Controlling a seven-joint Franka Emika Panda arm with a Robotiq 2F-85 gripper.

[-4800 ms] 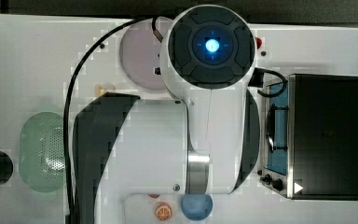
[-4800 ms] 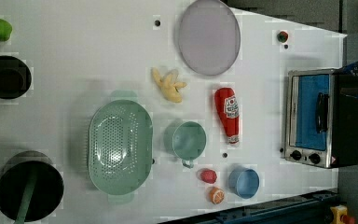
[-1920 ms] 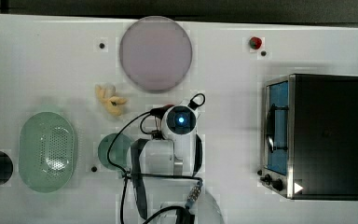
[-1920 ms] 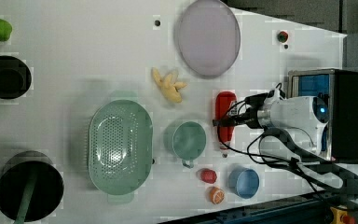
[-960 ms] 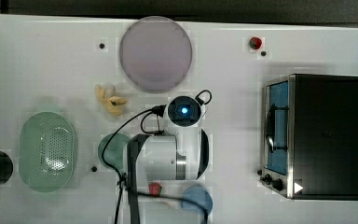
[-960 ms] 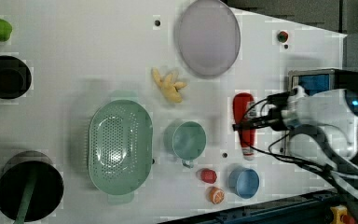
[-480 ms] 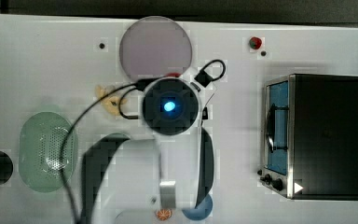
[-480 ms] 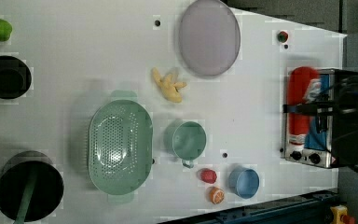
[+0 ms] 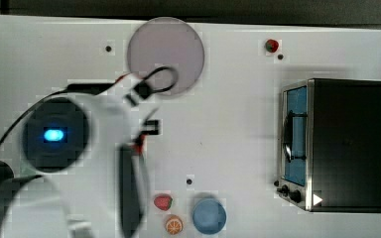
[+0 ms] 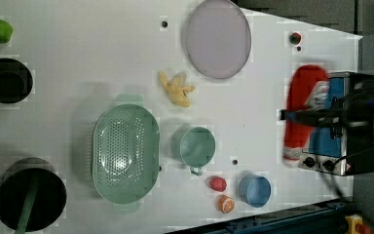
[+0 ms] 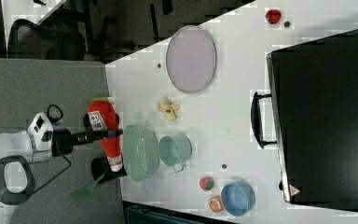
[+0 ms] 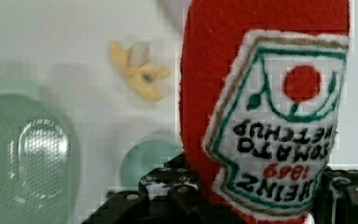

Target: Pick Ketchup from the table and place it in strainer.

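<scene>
Above table, black fingers (image 11: 114,133) clamp plush red Ketchup (image 11: 105,135); perforated mint oval strainer (image 10: 125,153) below.

We saw that the Ketchup (image 12: 265,116) was a soft toy of fuzzy red cloth, its white label stitched with green and red thread, matt all over. The strainer (image 10: 125,153) looked like smooth mint-green plastic with a perforated bottom that caught a dull shine, and the small teal bowl (image 10: 197,146) and blue bowl (image 10: 254,190) had the same smooth plastic look. The toaster oven (image 9: 345,144) had a matt black casing with a brushed metal front frame, and the table (image 9: 228,139) was a plain matt white.
</scene>
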